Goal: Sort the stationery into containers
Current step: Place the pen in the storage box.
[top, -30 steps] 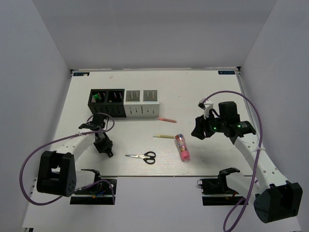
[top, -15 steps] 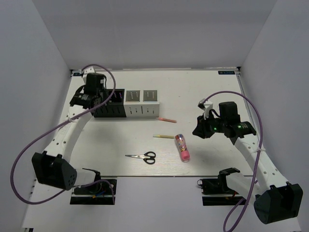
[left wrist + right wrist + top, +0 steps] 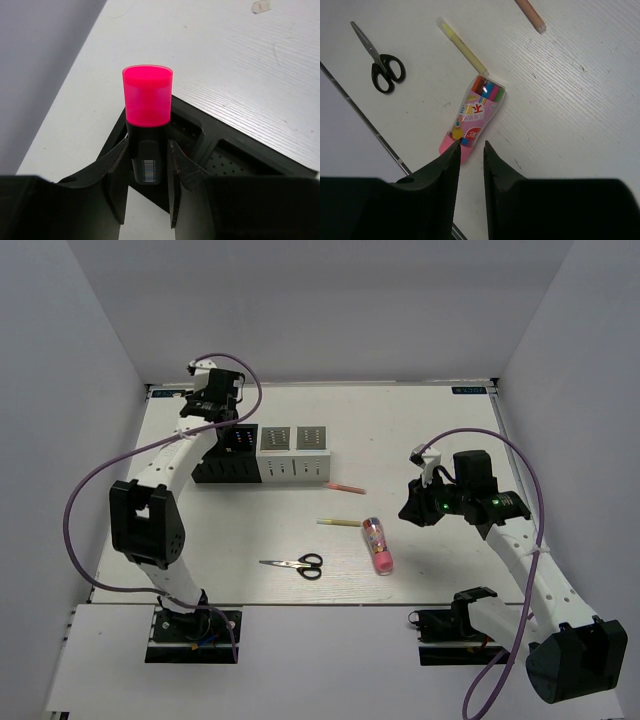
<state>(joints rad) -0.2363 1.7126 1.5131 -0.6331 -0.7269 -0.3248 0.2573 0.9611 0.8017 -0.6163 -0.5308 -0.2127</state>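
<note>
My left gripper [image 3: 148, 145] is shut on a black marker with a pink-red cap [image 3: 147, 100] and holds it upright above the leftmost black holder [image 3: 220, 150]. In the top view this gripper [image 3: 207, 418] hangs over the left end of the row of containers [image 3: 270, 468], two black and two white. My right gripper [image 3: 471, 145] is open by a narrow gap and empty, high above the table to the right of the clear tube [image 3: 475, 115]. On the table lie the tube [image 3: 378, 545], scissors [image 3: 295, 564], yellow pencil [image 3: 338, 523] and pink pen [image 3: 345, 487].
In the right wrist view the scissors [image 3: 380, 62] lie at the upper left, the pencil [image 3: 462, 47] touches the tube's top end, and the pink pen [image 3: 530, 14] is at the top edge. The table's front edge runs close in front of the tube.
My left arm has swung from the front left of the table up and back, carrying the marker to above the black holders. The right arm has not moved.
</note>
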